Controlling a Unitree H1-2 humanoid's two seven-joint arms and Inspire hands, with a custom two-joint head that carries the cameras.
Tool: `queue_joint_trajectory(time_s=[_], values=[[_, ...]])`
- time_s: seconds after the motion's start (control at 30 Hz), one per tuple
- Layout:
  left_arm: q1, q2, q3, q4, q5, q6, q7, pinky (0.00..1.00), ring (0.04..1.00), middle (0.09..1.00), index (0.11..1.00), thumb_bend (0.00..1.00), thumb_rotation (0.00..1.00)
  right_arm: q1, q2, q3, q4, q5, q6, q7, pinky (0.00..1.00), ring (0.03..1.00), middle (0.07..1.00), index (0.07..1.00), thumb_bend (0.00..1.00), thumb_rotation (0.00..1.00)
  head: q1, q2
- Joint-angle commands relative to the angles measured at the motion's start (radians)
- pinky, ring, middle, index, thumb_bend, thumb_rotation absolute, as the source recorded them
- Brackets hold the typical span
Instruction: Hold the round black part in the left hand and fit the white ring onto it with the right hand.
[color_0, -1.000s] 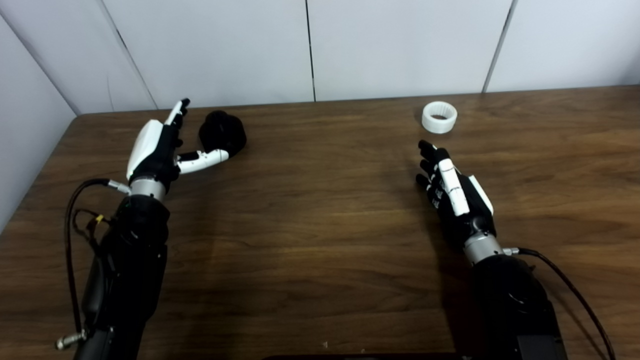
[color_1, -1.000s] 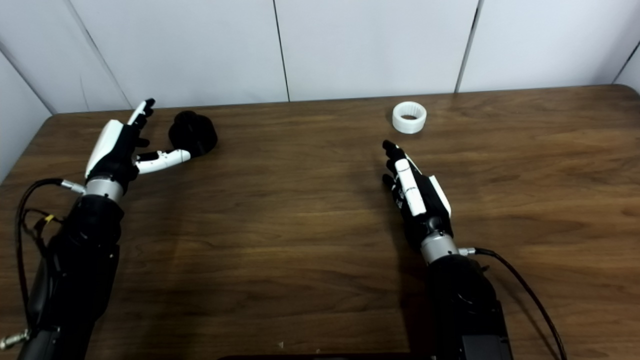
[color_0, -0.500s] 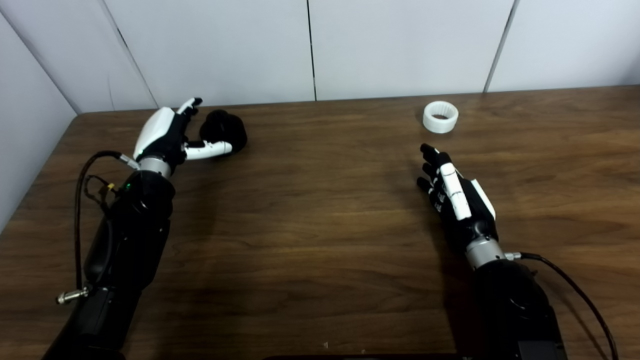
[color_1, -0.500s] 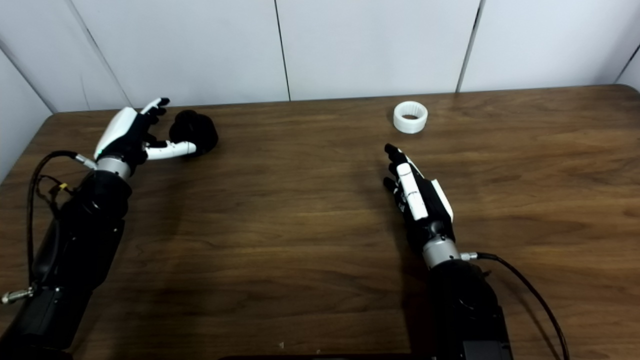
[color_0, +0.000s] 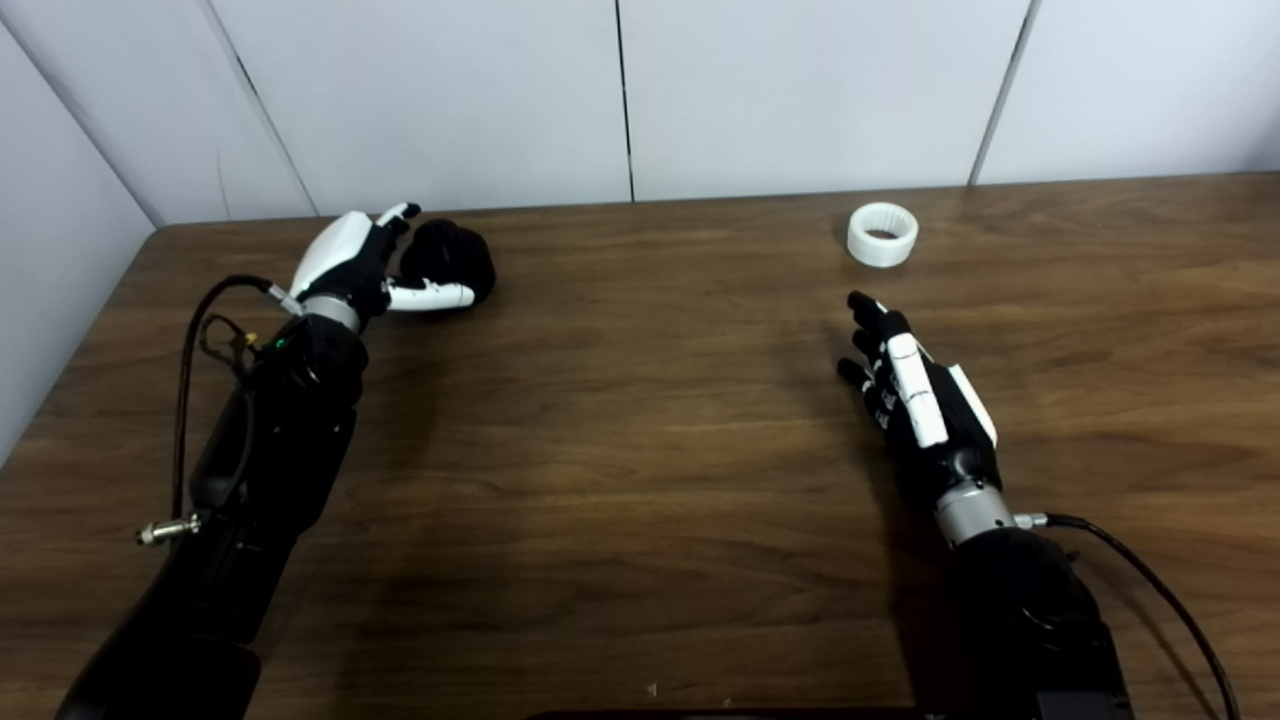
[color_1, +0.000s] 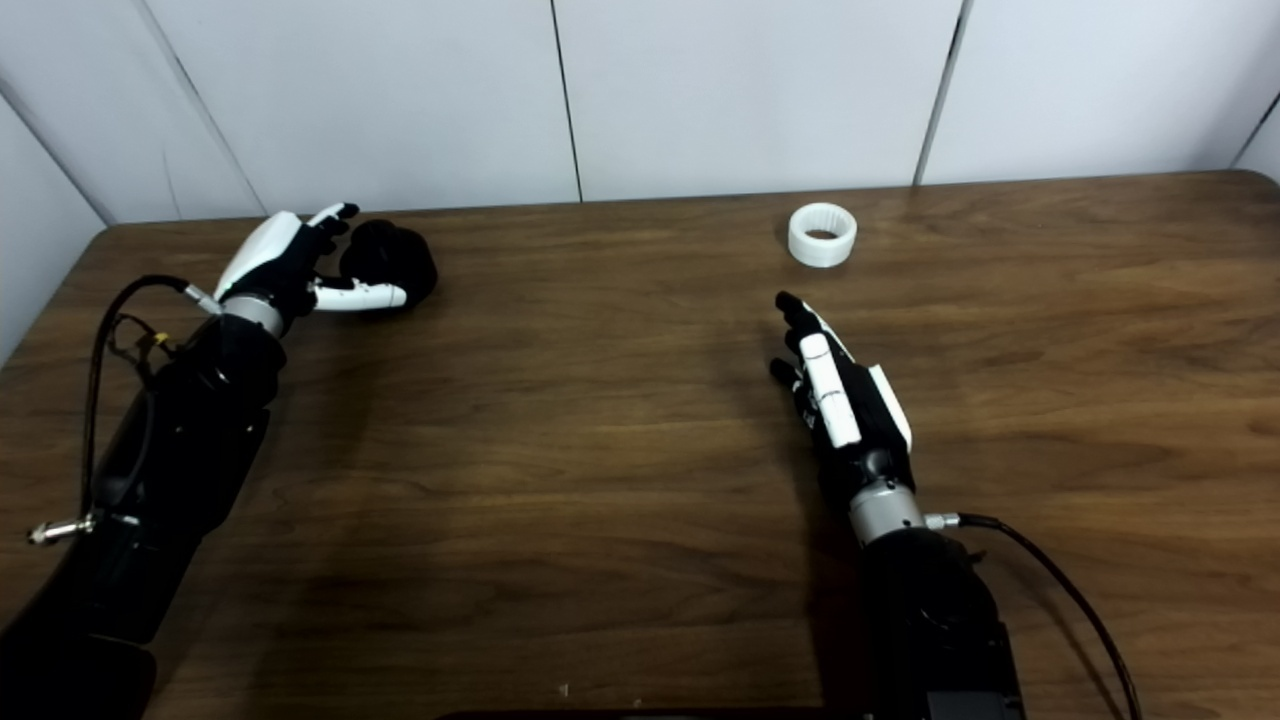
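The round black part lies on the brown table at the far left, near the back wall. My left hand is open right beside it, fingers reaching behind the part and the white thumb stretched along its near side; no grip shows. The white ring stands alone at the back right. My right hand hovers open, palm sideways, a hand's length nearer than the ring, holding nothing.
White wall panels close off the back and left side of the table. Cables trail from both forearms, one on the left and one on the right. A dark edge shows at the bottom centre.
My left arm has stretched forward and right, bringing the hand up against the black part, fingers curling behind it. The right hand has barely shifted. Ring and part stay put.
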Motion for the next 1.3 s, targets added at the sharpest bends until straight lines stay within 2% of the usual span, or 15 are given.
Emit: queue_joint_trajectory(time_s=[0.0,0.13,0.27,0.5,0.73,0.93,1.27], values=[[-0.077,0.040,-0.010,0.007,0.036,-0.037,0.023,0.73,0.912,0.940,0.952,0.93,0.41,-0.010,0.009,-0.003,-0.032,0.005,-0.031,-0.003,0.95,0.989,0.969,0.905,0.61,0.87,0.000,0.001],[-0.104,0.038,-0.034,0.052,0.046,-0.045,0.031,0.73,0.913,0.936,0.943,0.94,0.40,-0.008,0.004,-0.004,-0.032,0.000,-0.032,-0.001,0.95,0.985,0.965,0.904,0.61,0.87,0.001,0.000],[-0.120,0.038,-0.061,0.066,0.062,-0.038,0.008,0.75,0.931,0.945,0.942,0.93,0.39,-0.007,-0.001,-0.006,-0.035,-0.008,-0.028,-0.005,0.93,0.972,0.953,0.897,0.62,0.88,0.003,0.002],[-0.127,0.043,-0.102,0.085,0.094,-0.055,0.021,0.73,0.904,0.923,0.872,0.91,0.36,-0.009,-0.001,-0.018,-0.035,0.007,-0.032,0.000,0.94,0.977,0.954,0.897,0.63,0.87,0.010,0.001],[-0.114,0.035,-0.098,0.113,0.110,-0.129,0.113,0.69,0.847,0.863,0.778,0.87,0.29,-0.012,-0.005,-0.018,-0.035,0.007,-0.028,0.003,0.93,0.973,0.948,0.895,0.63,0.86,0.012,0.001],[-0.115,0.032,-0.098,0.115,0.120,-0.132,0.115,0.66,0.816,0.830,0.730,0.83,0.25,-0.015,-0.010,-0.015,-0.038,-0.004,-0.026,0.001,0.92,0.976,0.946,0.890,0.64,0.87,0.010,0.000],[-0.105,0.032,-0.096,0.107,0.123,-0.140,0.123,0.65,0.786,0.807,0.698,0.81,0.17,-0.012,-0.015,-0.012,-0.048,-0.007,-0.025,0.003,0.92,0.978,0.946,0.888,0.62,0.89,0.012,0.001]])
